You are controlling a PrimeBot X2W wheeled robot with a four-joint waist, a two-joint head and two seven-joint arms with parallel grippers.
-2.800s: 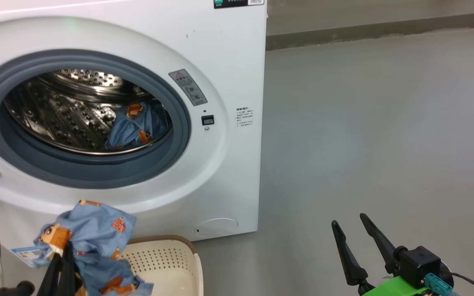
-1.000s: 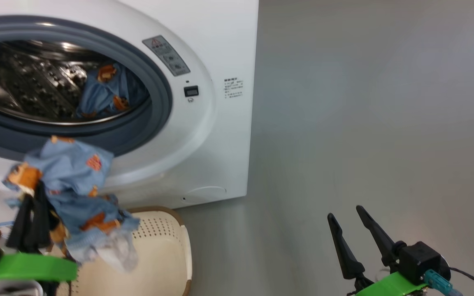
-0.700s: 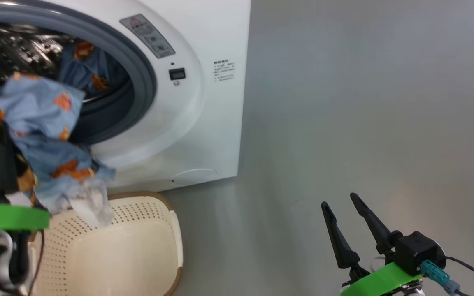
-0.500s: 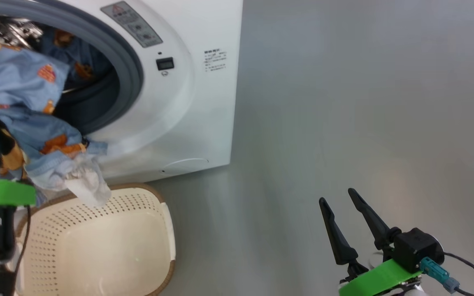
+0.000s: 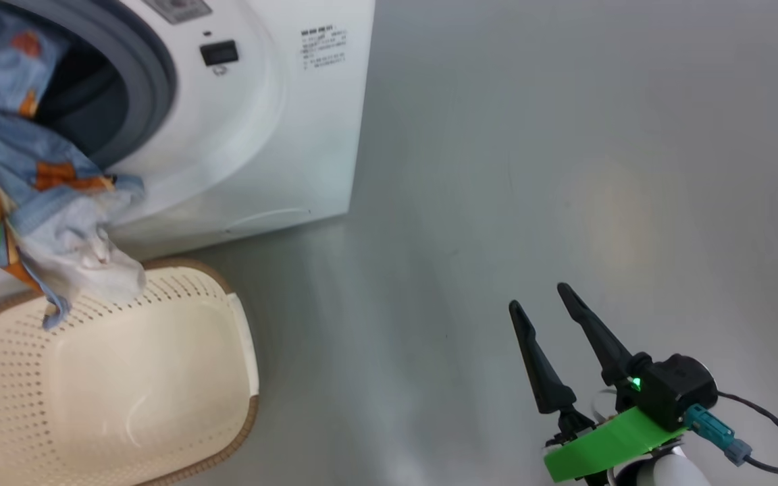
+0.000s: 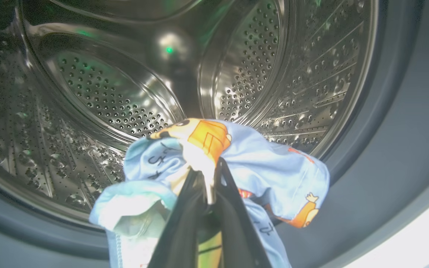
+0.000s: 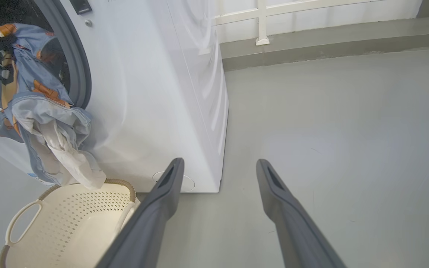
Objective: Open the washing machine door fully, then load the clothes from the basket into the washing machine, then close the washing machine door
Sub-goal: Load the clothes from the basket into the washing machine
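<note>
My left gripper [image 6: 209,175] is shut on the clothes [image 6: 274,167], a light blue bundle with orange cartoon prints. It holds them at the mouth of the washing machine's steel drum [image 6: 106,93], inside the grey gasket [image 6: 385,149]. In the head view the clothes [image 5: 44,175] hang down the front of the white washing machine [image 5: 281,135], their white lining dangling over the cream basket [image 5: 125,385], which holds nothing. My right gripper [image 5: 538,298] stands open over the floor, far to the right. The washing machine door is out of view.
Bare grey floor [image 5: 564,169] stretches right of the machine. In the right wrist view my open right gripper [image 7: 220,163] points past the machine's corner [image 7: 214,149] toward a grey kerb [image 7: 311,41] below a white wall. The basket [image 7: 69,223] stands right against the machine's front.
The head camera has swung down and to the right. My left gripper has carried the clothes from above the basket to the drum mouth. The right gripper stays open and has moved down a little.
</note>
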